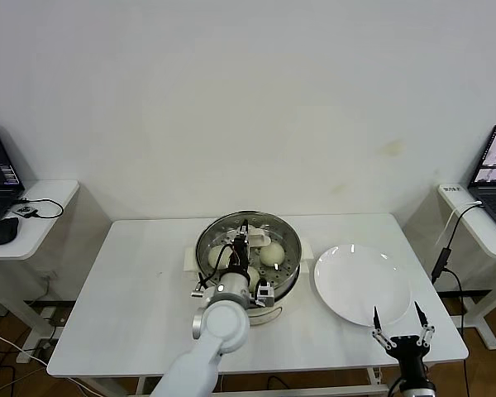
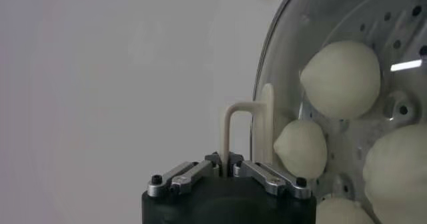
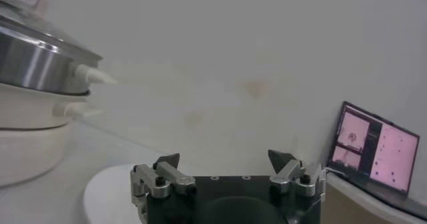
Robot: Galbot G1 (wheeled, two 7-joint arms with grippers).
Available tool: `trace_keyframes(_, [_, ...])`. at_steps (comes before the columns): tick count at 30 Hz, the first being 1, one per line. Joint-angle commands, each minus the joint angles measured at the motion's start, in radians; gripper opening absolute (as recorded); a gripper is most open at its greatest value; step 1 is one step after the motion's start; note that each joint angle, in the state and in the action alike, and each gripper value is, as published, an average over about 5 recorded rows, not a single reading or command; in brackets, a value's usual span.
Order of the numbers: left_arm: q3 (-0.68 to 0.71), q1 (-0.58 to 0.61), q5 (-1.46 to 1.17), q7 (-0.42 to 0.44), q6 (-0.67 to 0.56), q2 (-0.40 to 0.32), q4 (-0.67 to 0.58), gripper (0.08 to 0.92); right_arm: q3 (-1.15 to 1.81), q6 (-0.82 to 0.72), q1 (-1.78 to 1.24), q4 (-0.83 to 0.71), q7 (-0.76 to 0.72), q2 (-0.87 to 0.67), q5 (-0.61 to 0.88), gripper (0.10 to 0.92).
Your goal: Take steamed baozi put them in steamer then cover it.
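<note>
On the steamer, no readable labels.

left claw at the covered steamer, right claw parked

the left claw sits on the cover over the steamer, baozi showing just to its right. the white plate lies farther right on the desk, and the right claw hangs open at the plate's near edge.
</note>
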Motion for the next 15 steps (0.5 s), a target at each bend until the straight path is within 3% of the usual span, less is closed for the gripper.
trace_keyframes(1, [-0.001,0.021,0.015,-0.007,-0.008,-0.001,-0.04,0.279,-0.004,0.002,0.0,-0.002,0.0,0.001,-0.003,0.823])
trace_keyframes(8, [-0.003,0.097,-0.001,-0.007,-0.016,0.037,-0.155,0.479,-0.004,0.002,-0.003,0.0,0.0,0.003,-0.009,0.823])
trace_keyframes(15, [-0.032,0.241,-0.107,-0.041,-0.031,0.14,-0.361,0.686,-0.005,0.003,-0.007,-0.001,0.001,0.006,-0.013,0.823])
